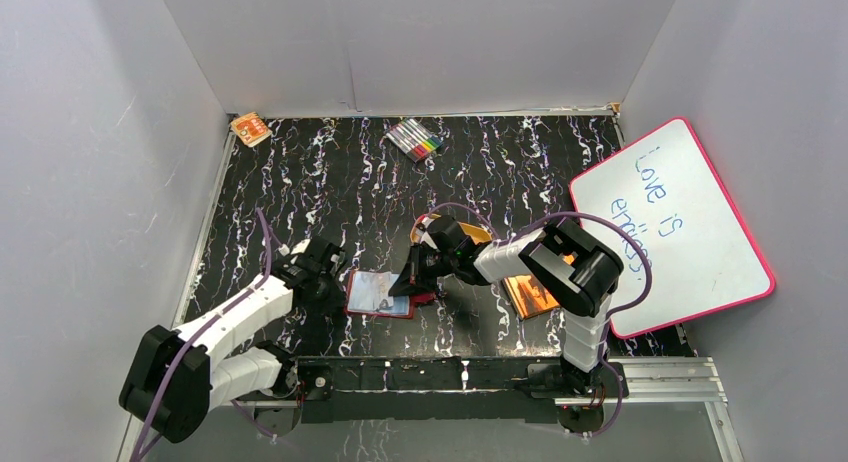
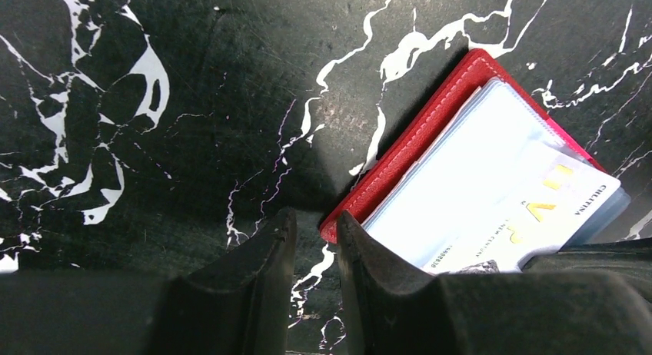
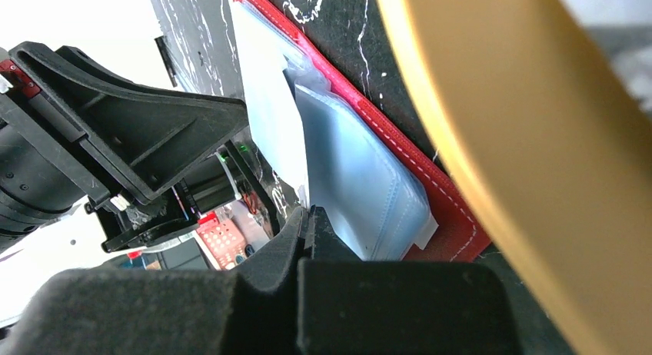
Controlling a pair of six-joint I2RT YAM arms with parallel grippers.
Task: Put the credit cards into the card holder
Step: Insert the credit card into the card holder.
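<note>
while it lies spread open and flat on the black marbled table (image 1: 300,182), the card holder (image 1: 378,294) sits near the front edge, between the two arms. seen from above, its long axis runs roughly left to right, the right end dipping a little toward the near side, and its inside faces up. the cover is red with pale stitching along the rim. glossy pale-blue clear sleeves (image 2: 477,163) are stacked on it, with the red showing as a border around them. a white card (image 2: 538,217) with gold lettering and small dark print shows among the sleeves.

the left gripper (image 2: 315,236) is at the holder's left end, jaws parted by a narrow gap. the holder's red corner lies right at that gap, and one finger (image 2: 384,286) covers the edge of the sleeves. the right gripper (image 3: 305,220) is at the right end, jaws closed together, tips against the edge of the blue sleeves; whether a card is pinched there i cannot tell. a gold-orange tray rim (image 3: 500,140) curves just beside the holder.
</note>
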